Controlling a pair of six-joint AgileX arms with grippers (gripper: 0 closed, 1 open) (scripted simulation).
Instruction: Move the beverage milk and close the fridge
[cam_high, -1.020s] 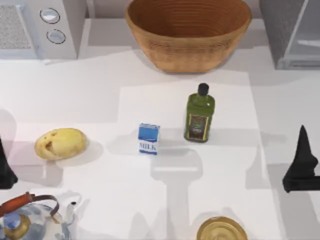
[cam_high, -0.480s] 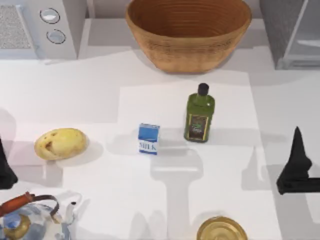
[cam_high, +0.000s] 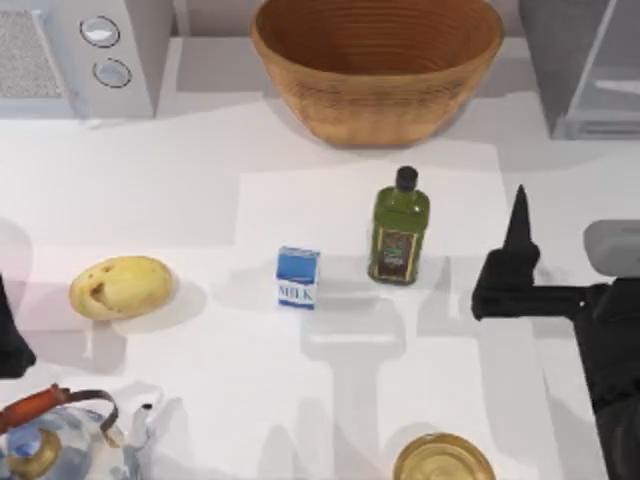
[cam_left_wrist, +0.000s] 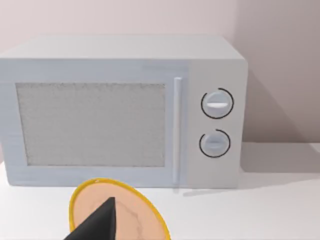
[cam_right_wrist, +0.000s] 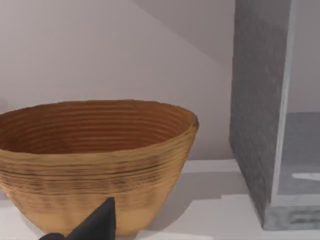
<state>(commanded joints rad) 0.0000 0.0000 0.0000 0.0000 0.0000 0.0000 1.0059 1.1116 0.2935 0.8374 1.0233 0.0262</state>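
The milk carton (cam_high: 298, 277) stands mid-table, left of a green bottle (cam_high: 399, 228). The right gripper (cam_high: 512, 268) hovers near the right edge, fingers unclear. It should skirt the bottle, approaching the carton squarely.

The white table (cam_high: 200, 200) carries beverage milk (cam_high: 298, 277), oil bottle (cam_high: 399, 229), potato (cam_high: 121, 287), basket (cam_high: 376, 62).

right claw (cam_high: 519, 215) right of the beverage milk (cam_high: 298, 277)
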